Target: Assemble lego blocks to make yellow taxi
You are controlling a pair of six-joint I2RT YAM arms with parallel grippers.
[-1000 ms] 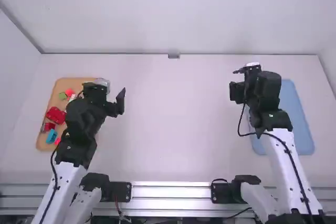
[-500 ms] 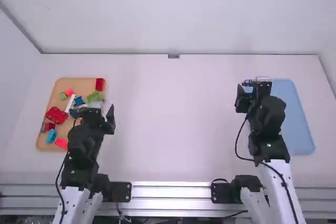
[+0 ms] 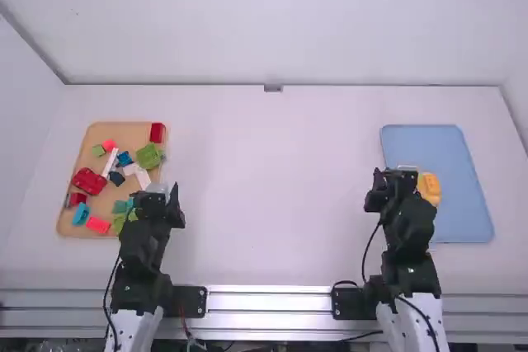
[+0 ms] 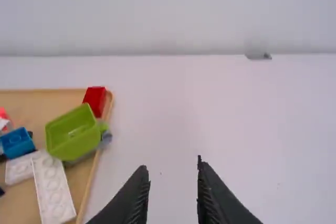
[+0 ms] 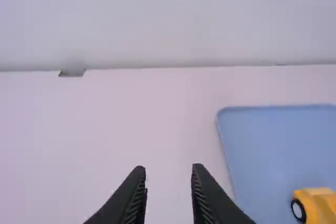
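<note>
Parking both arms is the likely step: left gripper (image 4: 171,165) and right gripper (image 5: 169,168) empty, fingers apart. Draw the right back slowly, without brushing taxi (image 5: 318,206) on blue tray (image 3: 467,212). Taxi partly masked by right arm (image 3: 408,232) in high view, cut off in right wrist view; seating of blocks unverified.

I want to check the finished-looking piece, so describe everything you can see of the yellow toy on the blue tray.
The yellow toy has a smooth, plastic-looking body and a dark wheel with a pale hub on one side. It rests on the blue tray, toward the side nearer the table's middle. The right arm partly hides it; the right gripper's open fingers are clear of it.
</note>
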